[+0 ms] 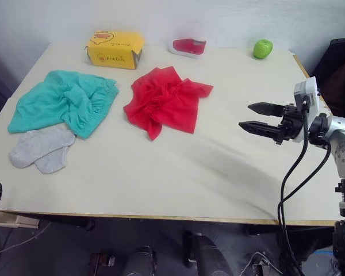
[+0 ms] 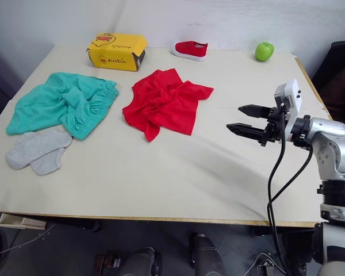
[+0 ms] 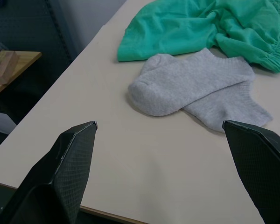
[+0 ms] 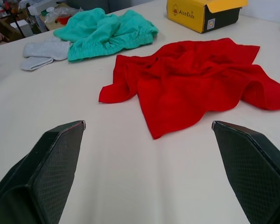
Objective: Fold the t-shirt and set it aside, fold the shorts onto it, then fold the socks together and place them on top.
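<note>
The t-shirt [image 1: 165,100] lies crumpled and unfolded near the middle of the table [image 1: 178,172], bunched into creases with one sleeve pointing toward the robot's right. To its left, a little apart from it, the shorts [image 1: 63,100] sit in a loose heap, their gathered waistband turned toward the t-shirt. The socks [image 1: 41,149] lie flat at the near edge of the shorts, one overlapping the other, with their tops touching or slightly tucked under the teal cloth.

The right pincer [image 1: 257,118] hovers above bare table well to the right of the t-shirt, its two black fingers spread wide and pointing toward the garment, holding nothing. The left pincer [image 3: 163,168] hangs over the near left part of the table with the socks just ahead of it; its fingers [image 3: 74,154] are also spread wide and hold nothing.

Along the far edge of the table stand a yellow cardboard box [image 1: 114,49], a small red shoe [image 1: 188,46] and a green apple [image 1: 263,49], all well apart from the clothes.
</note>
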{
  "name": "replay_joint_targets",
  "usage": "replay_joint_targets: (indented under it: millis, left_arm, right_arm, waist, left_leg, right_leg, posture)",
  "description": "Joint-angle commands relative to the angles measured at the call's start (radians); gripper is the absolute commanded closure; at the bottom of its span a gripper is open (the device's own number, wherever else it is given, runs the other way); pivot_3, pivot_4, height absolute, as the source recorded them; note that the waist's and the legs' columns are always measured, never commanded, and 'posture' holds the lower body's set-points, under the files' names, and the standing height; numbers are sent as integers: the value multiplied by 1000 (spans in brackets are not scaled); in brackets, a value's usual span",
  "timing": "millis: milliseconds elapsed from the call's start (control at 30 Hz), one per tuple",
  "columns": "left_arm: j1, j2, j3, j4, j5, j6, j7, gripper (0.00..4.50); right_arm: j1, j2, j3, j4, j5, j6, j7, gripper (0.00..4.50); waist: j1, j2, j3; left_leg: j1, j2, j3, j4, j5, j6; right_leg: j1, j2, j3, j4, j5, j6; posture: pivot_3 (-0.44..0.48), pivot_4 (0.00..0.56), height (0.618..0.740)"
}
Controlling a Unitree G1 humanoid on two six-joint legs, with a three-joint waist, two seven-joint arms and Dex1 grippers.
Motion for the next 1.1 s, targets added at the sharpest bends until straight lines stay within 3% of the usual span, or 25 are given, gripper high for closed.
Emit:
replay_joint_targets:
  millis: [33,300,333,400,433,533,633,900,1100]
  left_arm:
    - [2,-2,14,-21,-7,-8,6,0]
    - [-22,2,-36,-60,7,11,23,0]
    - [-25,2,-41,-64,7,13,26,0]
    - [-28,2,-50,-70,10,15,30,0]
    - [-30,2,-55,-72,13,15,31,0]
    - [-36,1,-66,-77,17,18,37,0]
    - [-39,2,-71,-80,15,23,41,0]
    - [-65,26,-87,-83,2,56,28,0]
    - [-103,163,-271,-192,52,69,-102,0]
  right_arm:
    - [-2,-7,-26,-31,7,-17,0,64]
    - [11,-5,-41,-55,25,23,-36,64]
    - [17,-10,-40,-63,25,21,-32,64]
    - [34,-17,-38,-81,18,5,-21,64]
    - [41,-20,-37,-90,14,-1,-17,64]
    - [43,-20,-42,-97,15,3,-23,64]
    - [43,-23,-42,-98,8,-3,-23,64]
    - [38,-19,-27,-103,-18,-31,-42,64]
    - [30,-5,88,-169,-101,-79,-29,64]
  waist:
    - [0,0,0]
    - [2,0,0]
    - [9,-4,-2]
    - [20,-9,-4]
    - [18,-8,-4]
    - [-6,-8,-4]
    - [-28,-9,-4]
    - [-34,-9,-4]
    - [-31,-10,-5]
  left_leg:
    - [0,0,0,0,0,0]
    - [0,0,0,0,0,0]
    - [2,3,9,0,1,-4]
    - [6,18,61,1,-2,-10]
    - [11,27,89,-1,-3,-11]
    - [15,29,87,0,-6,-10]
    - [16,29,87,0,-10,-2]
    - [16,30,86,0,-11,-3]
    - [16,30,86,0,-11,-3]
  right_leg:
    - [0,0,0,0,0,0]
    - [0,0,0,0,0,0]
    - [-5,2,4,2,-1,-1]
    - [-22,7,19,16,-4,-8]
    - [-22,14,30,17,-8,-14]
    - [-16,18,31,15,-2,-4]
    - [-15,18,31,16,-1,-3]
    - [-15,19,30,16,-1,-4]
    - [-15,18,30,16,-1,-4]
  posture:
    - [0,150,740]
    - [0,150,740]
    - [0,150,740]
    - [0,150,740]
    - [0,150,740]
    - [0,150,740]
    - [0,150,740]
    - [0,150,740]
    - [0,150,740]
